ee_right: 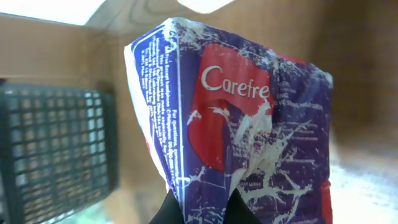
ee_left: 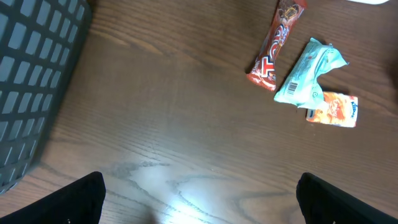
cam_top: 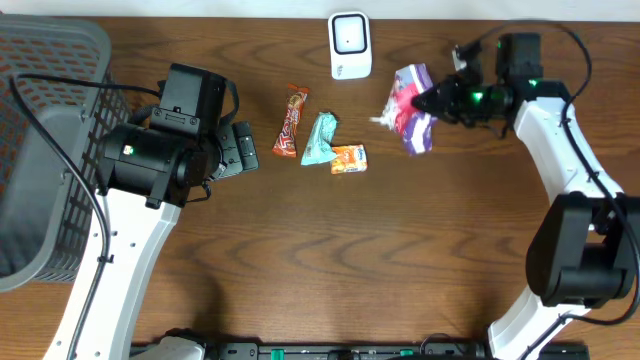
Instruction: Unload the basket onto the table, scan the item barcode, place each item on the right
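Observation:
The item, a purple and red crinkled packet (cam_top: 412, 105) printed "Carefre" (ee_right: 249, 124), hangs in the air just right of the white scanner (cam_top: 350, 45) at the table's back edge. My right gripper (cam_top: 432, 100) is shut on the packet's lower edge, its two dark fingertips pinching the foil (ee_right: 202, 208). A block of white print runs down the packet's left side; no barcode is legible. My left gripper (cam_top: 240, 150) hovers open over bare wood (ee_left: 202, 202), nothing between its fingers (ee_left: 81, 199).
A red candy bar (cam_top: 292, 122), a teal packet (cam_top: 320, 138) and a small orange packet (cam_top: 349, 159) lie together mid-table, also in the left wrist view: candy bar (ee_left: 277, 43), teal packet (ee_left: 308, 71). A grey mesh basket (cam_top: 50, 150) stands at the left edge.

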Robot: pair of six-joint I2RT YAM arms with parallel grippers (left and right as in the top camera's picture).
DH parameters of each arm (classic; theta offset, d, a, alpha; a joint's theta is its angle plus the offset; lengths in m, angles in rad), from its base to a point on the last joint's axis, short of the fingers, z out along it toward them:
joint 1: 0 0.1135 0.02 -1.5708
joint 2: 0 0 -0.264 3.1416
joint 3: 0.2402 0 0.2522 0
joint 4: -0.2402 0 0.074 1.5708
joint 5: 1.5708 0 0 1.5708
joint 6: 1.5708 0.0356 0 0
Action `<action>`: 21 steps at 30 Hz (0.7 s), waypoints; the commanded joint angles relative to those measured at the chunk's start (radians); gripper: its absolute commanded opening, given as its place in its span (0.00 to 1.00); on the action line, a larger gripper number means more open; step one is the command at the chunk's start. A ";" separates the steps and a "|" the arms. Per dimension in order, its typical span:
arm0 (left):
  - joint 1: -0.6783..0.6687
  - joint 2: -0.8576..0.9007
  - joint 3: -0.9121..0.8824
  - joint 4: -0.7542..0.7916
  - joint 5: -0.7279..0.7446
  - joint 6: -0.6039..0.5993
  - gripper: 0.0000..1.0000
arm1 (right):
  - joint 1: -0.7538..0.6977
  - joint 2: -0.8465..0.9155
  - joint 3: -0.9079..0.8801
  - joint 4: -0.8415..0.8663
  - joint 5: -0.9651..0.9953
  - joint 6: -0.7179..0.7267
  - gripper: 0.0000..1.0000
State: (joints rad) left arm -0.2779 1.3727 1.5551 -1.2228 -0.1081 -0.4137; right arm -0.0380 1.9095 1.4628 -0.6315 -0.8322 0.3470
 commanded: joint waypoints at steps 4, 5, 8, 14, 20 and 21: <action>0.000 0.000 -0.002 0.000 -0.013 0.010 0.98 | -0.138 0.021 -0.073 -0.023 -0.033 -0.031 0.17; 0.000 0.000 -0.002 0.000 -0.013 0.010 0.98 | -0.156 0.021 -0.073 -0.039 -0.034 -0.037 0.17; 0.000 0.000 -0.002 0.000 -0.013 0.010 0.98 | -0.216 0.021 -0.072 -0.081 -0.026 -0.114 0.15; 0.000 0.000 -0.002 0.000 -0.013 0.010 0.98 | -0.269 0.020 -0.067 -0.177 0.207 -0.117 0.25; 0.000 0.000 -0.002 0.000 -0.013 0.010 0.98 | -0.269 0.020 0.016 -0.293 0.451 -0.144 0.38; 0.000 0.000 -0.002 0.000 -0.013 0.010 0.98 | -0.269 0.020 0.036 -0.312 0.491 -0.144 0.44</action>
State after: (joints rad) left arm -0.2779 1.3727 1.5551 -1.2228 -0.1081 -0.4137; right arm -0.3054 1.9347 1.4296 -0.9024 -0.5632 0.2268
